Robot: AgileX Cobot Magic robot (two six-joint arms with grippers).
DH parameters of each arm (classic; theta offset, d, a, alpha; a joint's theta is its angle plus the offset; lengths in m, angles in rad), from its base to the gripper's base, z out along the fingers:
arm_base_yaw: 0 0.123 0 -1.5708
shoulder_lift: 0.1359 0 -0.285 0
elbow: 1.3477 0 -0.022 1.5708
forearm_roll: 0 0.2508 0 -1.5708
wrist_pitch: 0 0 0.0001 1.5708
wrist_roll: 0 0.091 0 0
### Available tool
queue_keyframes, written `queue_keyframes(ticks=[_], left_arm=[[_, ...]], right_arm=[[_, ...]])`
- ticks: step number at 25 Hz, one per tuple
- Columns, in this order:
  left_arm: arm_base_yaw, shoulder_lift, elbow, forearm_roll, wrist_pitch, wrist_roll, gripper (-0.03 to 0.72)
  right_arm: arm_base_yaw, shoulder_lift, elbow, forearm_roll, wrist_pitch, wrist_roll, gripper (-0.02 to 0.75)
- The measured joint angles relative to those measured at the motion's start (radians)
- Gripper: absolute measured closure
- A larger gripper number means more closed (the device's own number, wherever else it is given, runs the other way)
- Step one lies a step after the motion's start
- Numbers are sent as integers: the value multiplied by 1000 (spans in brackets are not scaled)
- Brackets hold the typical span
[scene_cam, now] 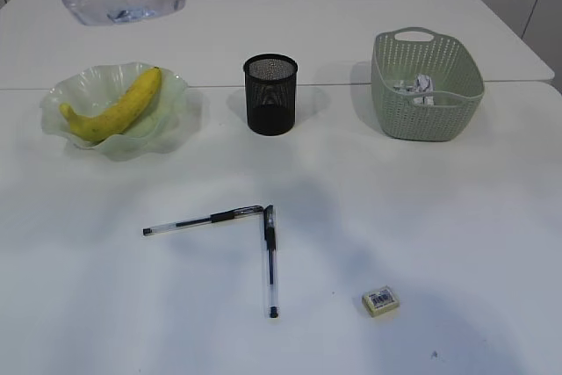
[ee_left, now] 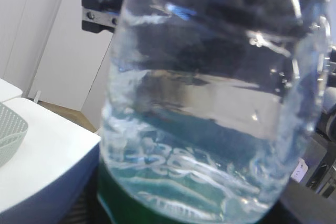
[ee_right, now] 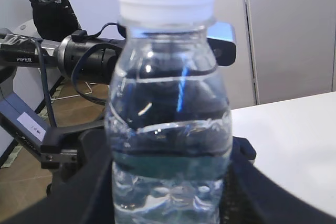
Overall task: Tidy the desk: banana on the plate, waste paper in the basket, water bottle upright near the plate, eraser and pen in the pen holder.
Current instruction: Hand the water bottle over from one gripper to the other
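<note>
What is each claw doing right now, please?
Left claw: at the water bottle, but whether it grips cannot be told.
Right claw: closed on the water bottle's body.

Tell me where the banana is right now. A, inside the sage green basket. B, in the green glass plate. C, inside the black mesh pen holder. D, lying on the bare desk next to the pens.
B: the banana lies inside the wavy-rimmed plate at the left of the exterior view, well apart from the pens, the basket and the pen holder.
</note>
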State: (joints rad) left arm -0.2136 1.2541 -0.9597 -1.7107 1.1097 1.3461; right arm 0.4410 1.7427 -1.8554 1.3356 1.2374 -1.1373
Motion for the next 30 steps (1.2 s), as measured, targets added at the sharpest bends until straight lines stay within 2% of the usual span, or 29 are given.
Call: queue_keyframes(ticks=[30], left_arm=[[-2,0,-2,8,-2,2,241]], right_arm=[[0,0,0,-14,-2,7,349]])
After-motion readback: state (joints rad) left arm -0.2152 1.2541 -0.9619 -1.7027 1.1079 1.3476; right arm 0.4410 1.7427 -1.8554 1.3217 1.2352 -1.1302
